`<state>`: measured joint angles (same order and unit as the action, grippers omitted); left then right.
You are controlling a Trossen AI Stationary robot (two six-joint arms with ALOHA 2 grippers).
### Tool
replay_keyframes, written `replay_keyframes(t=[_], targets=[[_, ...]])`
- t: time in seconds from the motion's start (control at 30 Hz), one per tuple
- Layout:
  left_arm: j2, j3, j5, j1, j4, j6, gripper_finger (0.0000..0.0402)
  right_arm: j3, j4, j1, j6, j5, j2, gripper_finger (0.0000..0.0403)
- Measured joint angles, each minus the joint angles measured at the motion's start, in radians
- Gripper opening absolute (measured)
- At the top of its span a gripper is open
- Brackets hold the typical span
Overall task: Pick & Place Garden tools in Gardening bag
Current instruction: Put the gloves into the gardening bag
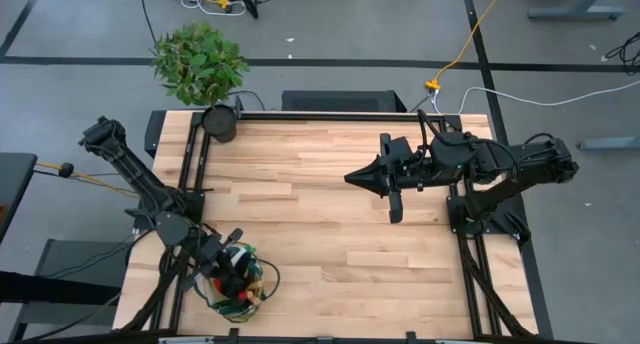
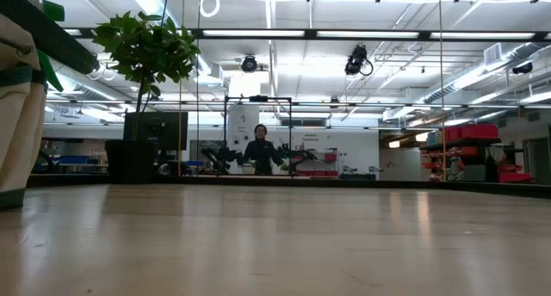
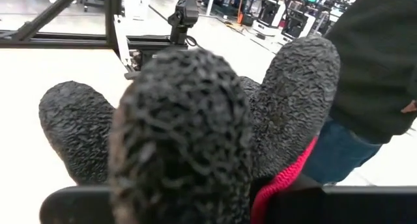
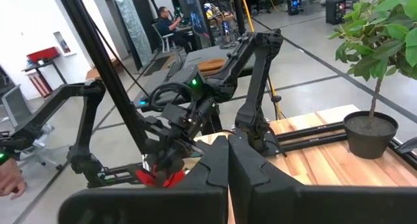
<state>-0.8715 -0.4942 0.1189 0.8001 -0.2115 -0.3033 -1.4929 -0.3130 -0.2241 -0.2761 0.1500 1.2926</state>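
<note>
The gardening bag (image 1: 243,297) stands at the table's near left corner; in the low view its beige wall with green trim (image 2: 17,115) shows at the left edge. My left gripper (image 1: 232,264) is over the bag, shut on the black glove with red cuff (image 3: 182,120), which fills the left wrist view and hides the fingers. The other garden tools cannot be made out. My right gripper (image 1: 352,176) is shut and empty, above the middle of the table toward its right side; its closed fingers show in its own wrist view (image 4: 228,178). My left gripper holds the black glove, but the glove itself hides the place of contact. The glove's fingers (image 3: 300,94) stick up close in front of the wrist camera. The red cuff (image 3: 281,182) lies low beside the gripper. The glove is above the bag.
A leafy plant (image 1: 198,62) in a black pot (image 1: 220,122) stands at the far left corner of the table. Bare wood lies between the two arms (image 1: 310,234). A person in a dark top and jeans (image 3: 371,87) stands beside the table near the left arm.
</note>
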Motion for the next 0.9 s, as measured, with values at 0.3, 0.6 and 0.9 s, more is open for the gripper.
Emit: replay_keyframes(t=[0.3, 0.6, 0.9], targets=[[-0.001, 0.0, -0.038, 0.0, 0.059, 0.001, 0.0063, 0.0, 0.0, 0.0, 0.0, 0.0, 0.0, 0.0001], [-0.001, 0.0, 0.011, 0.0, 0.075, 0.0, 0.0136, 0.0, 0.0, 0.0, 0.007, 0.0, 0.0, 0.0002], [-0.001, -0.001, 0.026, -0.013, 0.045, -0.089, 0.0198, 0.0, -0.001, 0.0, 0.041, 0.0, 0.0, 0.0002]])
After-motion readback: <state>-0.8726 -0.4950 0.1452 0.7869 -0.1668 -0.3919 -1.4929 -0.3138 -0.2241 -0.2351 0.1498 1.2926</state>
